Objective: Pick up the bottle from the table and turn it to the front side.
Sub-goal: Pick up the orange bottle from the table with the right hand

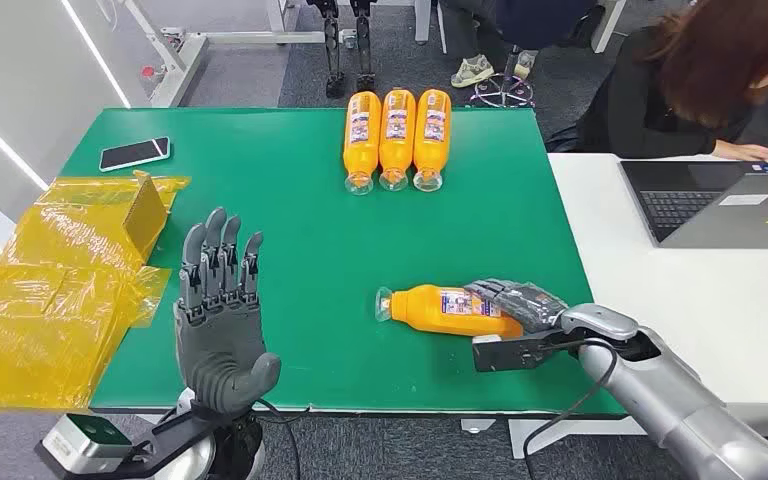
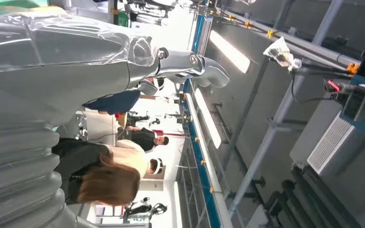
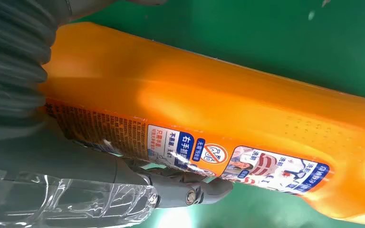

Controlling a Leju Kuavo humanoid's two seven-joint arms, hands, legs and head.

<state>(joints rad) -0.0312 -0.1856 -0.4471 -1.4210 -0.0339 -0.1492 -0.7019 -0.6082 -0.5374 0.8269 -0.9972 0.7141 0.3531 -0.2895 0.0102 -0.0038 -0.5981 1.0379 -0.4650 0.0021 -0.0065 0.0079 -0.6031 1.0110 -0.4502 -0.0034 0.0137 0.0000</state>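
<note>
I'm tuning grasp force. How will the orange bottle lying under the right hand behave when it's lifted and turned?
The orange bottle lies on its side on the green table and looks rounded, so it may roll if nudged. Its glossy plastic and smooth label, seen in the right wrist view, suggest it could slip in the right hand. It appears full of orange liquid, so probably fairly heavy and stiff.

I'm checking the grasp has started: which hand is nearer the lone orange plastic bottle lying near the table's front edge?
Right. The right hand wraps around the lone orange plastic bottle at its base end. The left hand is raised upright over the green table, well off to the bottle's left, holding nothing.
</note>
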